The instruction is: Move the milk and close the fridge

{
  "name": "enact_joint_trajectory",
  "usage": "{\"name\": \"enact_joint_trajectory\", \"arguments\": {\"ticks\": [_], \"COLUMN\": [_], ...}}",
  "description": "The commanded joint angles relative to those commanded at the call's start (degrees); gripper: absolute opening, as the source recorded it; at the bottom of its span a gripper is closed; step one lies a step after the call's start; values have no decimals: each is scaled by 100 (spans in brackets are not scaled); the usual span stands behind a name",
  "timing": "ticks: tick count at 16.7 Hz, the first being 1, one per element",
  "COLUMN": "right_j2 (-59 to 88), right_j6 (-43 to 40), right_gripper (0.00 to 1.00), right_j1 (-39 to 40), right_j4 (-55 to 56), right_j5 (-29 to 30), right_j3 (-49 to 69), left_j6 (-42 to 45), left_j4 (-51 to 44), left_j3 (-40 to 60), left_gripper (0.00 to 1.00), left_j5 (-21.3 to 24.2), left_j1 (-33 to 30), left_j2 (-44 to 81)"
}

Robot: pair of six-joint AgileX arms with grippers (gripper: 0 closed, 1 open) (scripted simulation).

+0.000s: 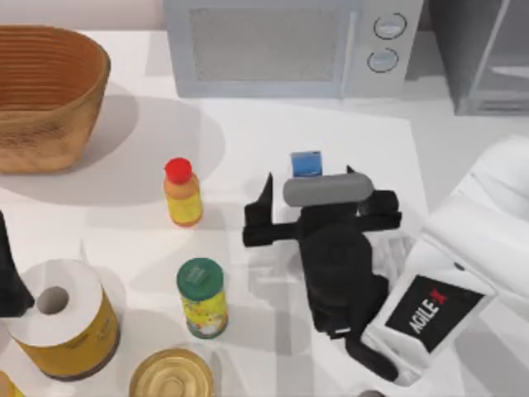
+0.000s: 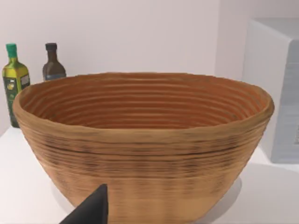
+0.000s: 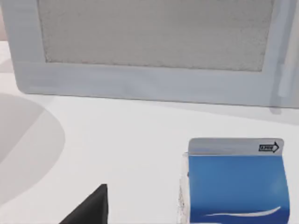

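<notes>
The milk (image 1: 306, 163), a small blue-and-white carton, stands upright on the white table in front of the microwave; it is also close up in the right wrist view (image 3: 235, 182). My right gripper (image 1: 324, 203) hovers just short of the carton, open, with nothing between its fingers. One dark fingertip (image 3: 91, 207) sits well to the side of the carton. The grey fridge (image 1: 488, 58) stands at the back right, its pale interior showing. My left gripper (image 1: 8, 277) is parked at the left edge, facing the basket (image 2: 140, 140), open, with one fingertip (image 2: 91, 210) in sight.
A wicker basket (image 1: 45, 95) sits back left and a light-grey microwave (image 1: 289, 45) at the back. A red-capped orange bottle (image 1: 183, 194), a green-lidded yellow jar (image 1: 202, 298), a paper roll (image 1: 58, 318) and a tin (image 1: 171, 376) stand left of the right arm.
</notes>
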Motion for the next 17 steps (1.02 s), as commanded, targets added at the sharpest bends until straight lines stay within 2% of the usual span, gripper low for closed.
{"name": "enact_joint_trajectory", "arguments": {"ticks": [6, 13, 17], "right_j2": [17, 380, 392], "right_j6": [-3, -79, -81], "right_gripper": [100, 100, 100], "right_j1": [18, -396, -409], "right_j4": [-7, -356, -368], "right_j5": [-6, -391, -404], "right_j3": [20, 804, 829], "left_j6": [0, 0, 0], "left_j4": [0, 0, 0], "left_j3": [0, 0, 0], "left_gripper": [100, 100, 100], "left_j5": [0, 0, 0], "left_j1": [0, 0, 0], "left_j2": [0, 0, 0]}}
